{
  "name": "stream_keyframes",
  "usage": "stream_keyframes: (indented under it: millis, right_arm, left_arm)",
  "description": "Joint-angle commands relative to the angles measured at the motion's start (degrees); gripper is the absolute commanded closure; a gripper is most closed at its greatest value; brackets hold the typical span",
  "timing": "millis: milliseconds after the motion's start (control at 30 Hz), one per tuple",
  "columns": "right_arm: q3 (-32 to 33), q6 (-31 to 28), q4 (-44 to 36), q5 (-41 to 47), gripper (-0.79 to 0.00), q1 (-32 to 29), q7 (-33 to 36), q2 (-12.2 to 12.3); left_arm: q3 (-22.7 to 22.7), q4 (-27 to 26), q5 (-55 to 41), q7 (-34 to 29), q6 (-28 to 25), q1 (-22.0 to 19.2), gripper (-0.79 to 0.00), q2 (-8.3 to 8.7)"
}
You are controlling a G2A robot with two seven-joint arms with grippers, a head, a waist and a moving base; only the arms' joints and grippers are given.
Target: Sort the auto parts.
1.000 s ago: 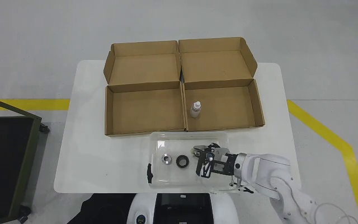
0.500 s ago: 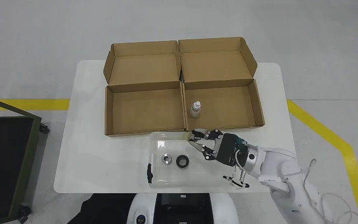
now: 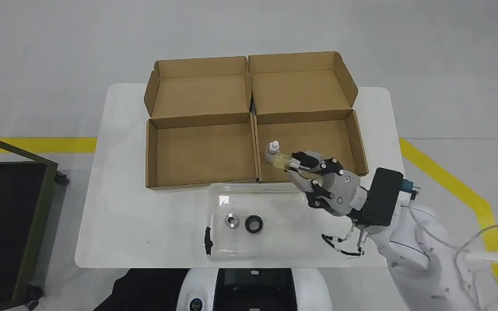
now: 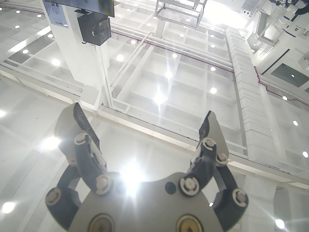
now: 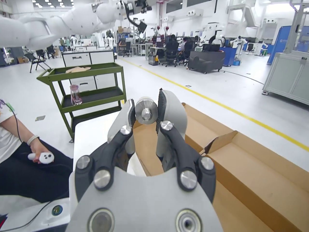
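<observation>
1. The carry step was in hand. The right pincer (image 5: 145, 101) was pinching a small cylindrical part (image 5: 144, 114) with a clear yellow body and a silver end between its pads. It held the part in the air above the near corner of the right cardboard box (image 3: 323, 144), just beside a white bottle (image 3: 272, 150) standing there.
2. The pick looked done and the placing not yet. The next move probably called for lowering the part onto the box floor and spreading the jaws without knocking the bottle.
3. A silver ring (image 3: 231, 221) and a black ring (image 3: 254, 225) lay in the clear tray (image 3: 303, 225) near the robot, so the sorting seemed far from finished.
4. Edges to mind were the wall shared with the left cardboard box (image 3: 202, 155), close to the pincer, and the box's near wall next to the tray. Away from the bottle the right box showed bare cardboard, which left good room for setting down.
5. The left pincer (image 4: 142, 119) was spread, holding nothing, and pointed at the ceiling.
</observation>
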Motion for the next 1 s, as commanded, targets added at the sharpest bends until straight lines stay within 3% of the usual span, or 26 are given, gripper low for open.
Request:
stream_keyframes:
  millis: [0,633,967]
  right_arm:
    - [0.58,0.39,-0.43,1.19,0.000,-0.29,-0.99,-0.05]
    - [0.65,-3.65,0.65,1.66,0.000,0.77,-3.46,-0.34]
    - [-0.80,-2.72,3.99,-3.73,0.000,1.60,3.73,-0.23]
  left_arm:
    - [0.00,0.00,0.00,0.00,0.00,0.00,-0.785,0.00]
    - [0.00,0.00,0.00,0.00,0.00,0.00,-0.785,0.00]
    - [0.00,0.00,0.00,0.00,0.00,0.00,-0.785,0.00]
